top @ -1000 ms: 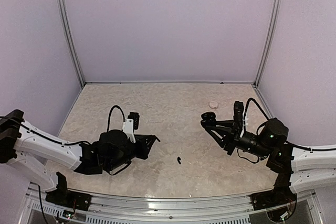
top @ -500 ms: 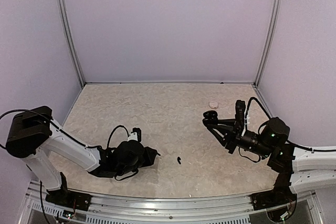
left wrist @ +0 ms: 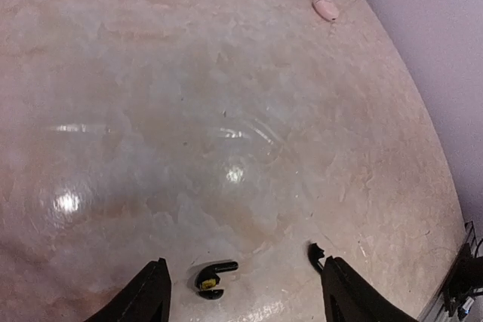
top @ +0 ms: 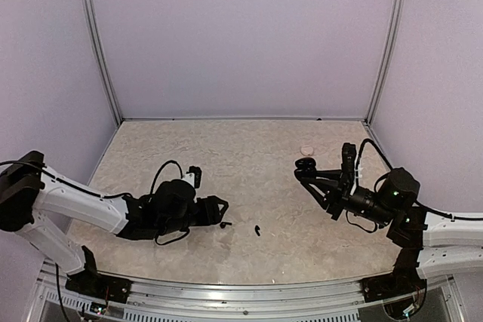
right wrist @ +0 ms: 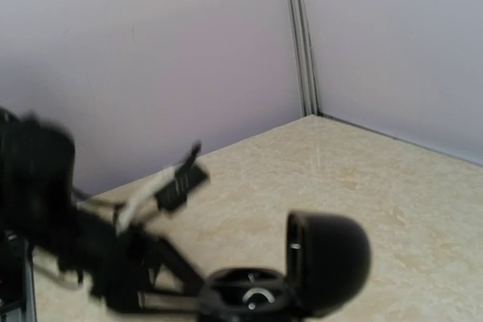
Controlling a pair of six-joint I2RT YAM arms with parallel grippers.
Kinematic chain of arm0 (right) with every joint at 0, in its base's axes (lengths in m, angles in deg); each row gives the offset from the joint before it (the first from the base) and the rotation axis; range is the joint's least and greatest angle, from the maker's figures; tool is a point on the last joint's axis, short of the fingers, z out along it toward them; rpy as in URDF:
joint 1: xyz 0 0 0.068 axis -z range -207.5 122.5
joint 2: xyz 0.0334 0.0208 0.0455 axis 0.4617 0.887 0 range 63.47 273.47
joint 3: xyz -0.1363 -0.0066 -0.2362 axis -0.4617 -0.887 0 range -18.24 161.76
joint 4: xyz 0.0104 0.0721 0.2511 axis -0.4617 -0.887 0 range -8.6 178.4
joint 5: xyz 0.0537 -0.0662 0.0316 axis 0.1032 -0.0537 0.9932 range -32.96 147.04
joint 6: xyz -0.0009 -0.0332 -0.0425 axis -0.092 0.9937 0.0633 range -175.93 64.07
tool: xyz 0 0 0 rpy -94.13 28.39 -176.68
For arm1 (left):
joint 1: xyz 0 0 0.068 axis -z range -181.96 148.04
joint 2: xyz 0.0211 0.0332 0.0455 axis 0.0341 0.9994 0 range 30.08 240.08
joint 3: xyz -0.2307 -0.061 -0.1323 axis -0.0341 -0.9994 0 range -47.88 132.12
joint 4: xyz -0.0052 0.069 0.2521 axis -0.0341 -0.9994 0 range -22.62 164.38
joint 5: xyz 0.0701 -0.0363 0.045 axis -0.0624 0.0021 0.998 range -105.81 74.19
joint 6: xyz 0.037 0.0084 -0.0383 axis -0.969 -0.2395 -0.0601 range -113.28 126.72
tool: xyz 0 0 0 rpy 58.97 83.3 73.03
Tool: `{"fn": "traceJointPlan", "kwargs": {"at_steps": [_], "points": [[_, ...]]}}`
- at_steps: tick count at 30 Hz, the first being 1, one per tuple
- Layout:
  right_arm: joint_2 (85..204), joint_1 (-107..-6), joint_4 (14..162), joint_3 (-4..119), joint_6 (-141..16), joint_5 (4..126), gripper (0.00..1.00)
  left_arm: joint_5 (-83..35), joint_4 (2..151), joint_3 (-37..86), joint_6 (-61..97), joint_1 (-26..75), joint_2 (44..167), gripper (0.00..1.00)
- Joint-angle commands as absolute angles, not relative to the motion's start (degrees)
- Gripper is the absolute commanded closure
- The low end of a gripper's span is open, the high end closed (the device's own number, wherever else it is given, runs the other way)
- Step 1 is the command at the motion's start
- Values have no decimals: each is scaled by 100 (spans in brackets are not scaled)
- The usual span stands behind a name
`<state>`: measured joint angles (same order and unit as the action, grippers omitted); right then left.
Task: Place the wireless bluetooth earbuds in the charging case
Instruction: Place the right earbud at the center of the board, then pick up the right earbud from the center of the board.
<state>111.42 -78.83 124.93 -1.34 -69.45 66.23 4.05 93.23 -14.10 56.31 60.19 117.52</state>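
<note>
One black earbud (left wrist: 211, 277) lies on the table between the fingers of my left gripper (left wrist: 245, 263), which is open and low over the surface. It touches neither finger. A second earbud (left wrist: 315, 250) rests just ahead of the right fingertip (left wrist: 343, 288). From above, the left gripper (top: 220, 213) sits left of centre, with one earbud (top: 226, 224) by its tips and the other earbud (top: 257, 229) further right. My right gripper (top: 309, 175) is shut on the round black charging case (top: 303, 164), held above the table. The case base (right wrist: 253, 298) shows its sockets and its lid (right wrist: 332, 262) stands open.
A pale pink round object (top: 306, 149) lies at the back right, near the corner post; it also shows far off in the left wrist view as the pink object (left wrist: 326, 7). Lilac walls enclose the marbled table (top: 226, 156) on three sides.
The left gripper has opened and swung near the table's front. An earbud that was not on the table before now lies between its fingers. The right arm and case shifted slightly right.
</note>
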Motion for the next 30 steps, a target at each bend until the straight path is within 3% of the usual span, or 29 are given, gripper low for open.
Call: {"fn": "traceJointPlan", "kwargs": {"at_steps": [1, 6, 10, 17, 30], "points": [[10974, -7818, 12443, -20, -6807, 6672, 100, -1539, 9439, -1570, 3570, 5106, 10964, 33], [11011, -7771, 12452, 3, -6796, 6762, 100, -3972, 8932, -1301, 1981, 4363, 11218, 41], [11034, -7761, 12445, 45, -6772, 6872, 100, -3916, 8130, -987, 609, 4350, 11643, 47], [11114, -7738, 12464, 109, -6758, 7014, 100, -4355, 8575, -1117, -772, 4073, 11899, 49], [11171, -7632, 12542, 136, -6762, 7186, 100, -4741, 8825, -1038, -1593, 4054, 12677, 58]]}}
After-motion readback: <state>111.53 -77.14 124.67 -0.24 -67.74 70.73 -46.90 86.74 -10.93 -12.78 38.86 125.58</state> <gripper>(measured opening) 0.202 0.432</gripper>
